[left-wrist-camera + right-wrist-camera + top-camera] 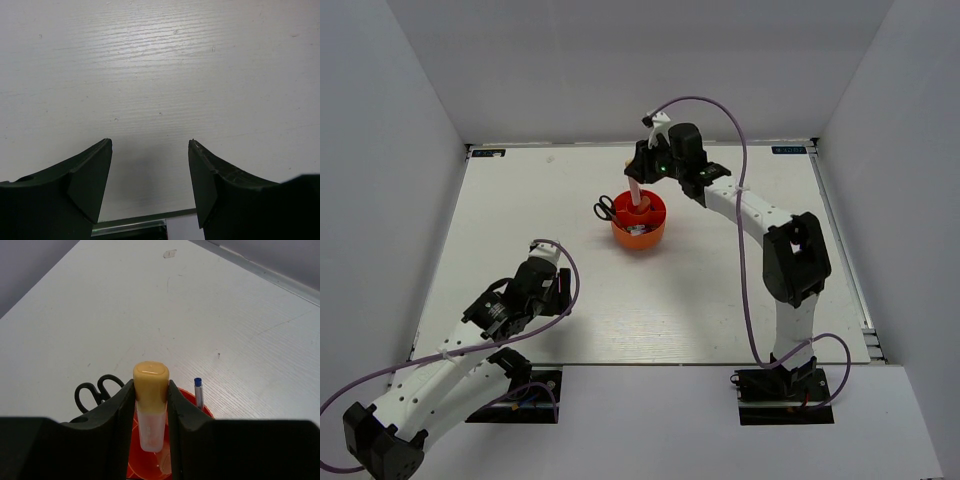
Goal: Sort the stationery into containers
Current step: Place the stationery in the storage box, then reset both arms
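The round orange-red organiser (638, 230) stands mid-table. Black-handled scissors (605, 208) stick out of its left side. My right gripper (151, 385) is shut on a yellow-and-white marker stick (150, 405) and holds it upright over the organiser (145, 467), its lower end inside the rim. The marker also shows in the top view (636, 192). A blue pen (198, 391) stands in the organiser at the right, and the scissors' handles (92, 391) show at the left. My left gripper (150, 145) is open and empty over bare table, far from the organiser (552, 283).
White walls close in the table (720, 300) on three sides. A metal edge strip (135, 225) of the table lies just under my left gripper.
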